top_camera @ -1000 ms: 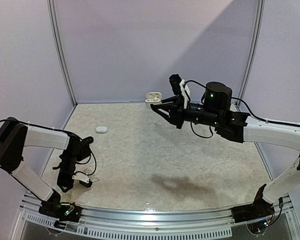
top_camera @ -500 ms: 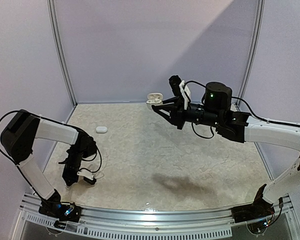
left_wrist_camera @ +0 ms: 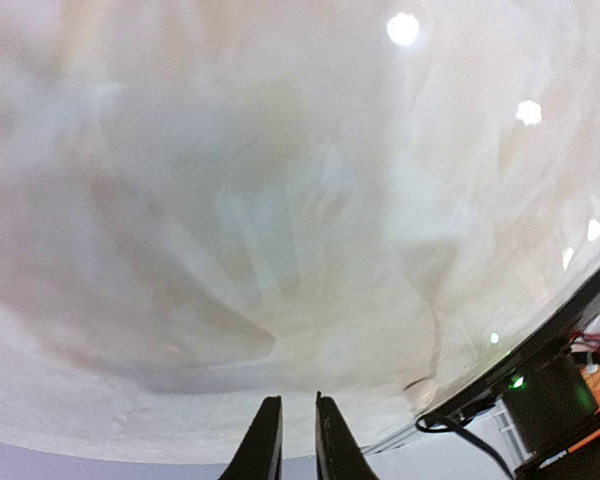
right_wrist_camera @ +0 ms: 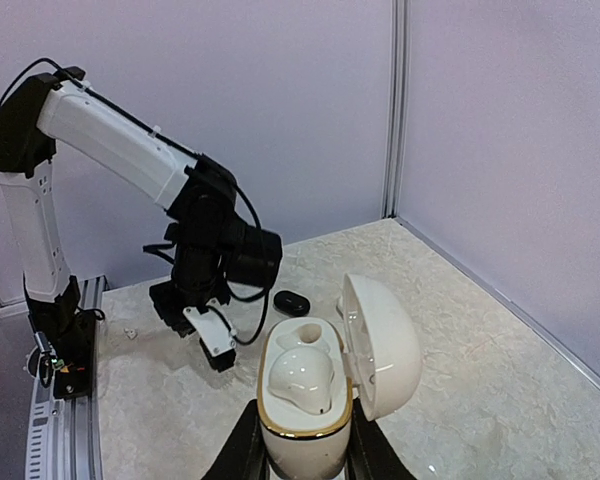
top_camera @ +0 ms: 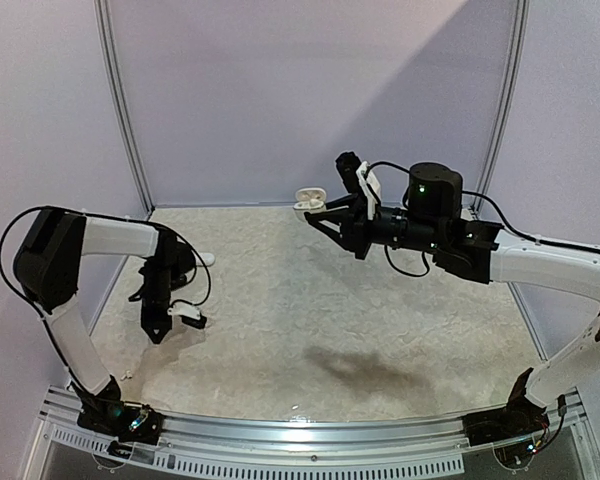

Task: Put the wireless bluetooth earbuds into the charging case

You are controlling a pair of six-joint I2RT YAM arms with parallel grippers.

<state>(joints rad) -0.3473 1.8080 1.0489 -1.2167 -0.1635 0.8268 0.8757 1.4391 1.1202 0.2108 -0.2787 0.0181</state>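
My right gripper [right_wrist_camera: 302, 445] is shut on a white charging case with a gold rim [right_wrist_camera: 300, 410], held well above the table at the back [top_camera: 308, 199]. Its lid [right_wrist_camera: 380, 345] stands open. One white earbud [right_wrist_camera: 302, 380] sits in the case, and the socket behind it [right_wrist_camera: 305, 333] is empty. My left gripper [top_camera: 158, 335] hangs over the left side of the table, pointing down. Its fingers [left_wrist_camera: 265, 440] are nearly together with a slim gap and nothing visible between them. A tiny white earbud [right_wrist_camera: 130, 333] lies on the table near the front rail.
A small dark pill-shaped case [right_wrist_camera: 292, 301] lies on the table just behind the left arm. The left wall post [top_camera: 125, 110] and front rail [top_camera: 280, 432] bound the table. A blurred round speck [left_wrist_camera: 420, 390] sits near the table edge in the left wrist view.
My left arm has moved low over the table toward the back and right. The right arm holds the open case nearly still.
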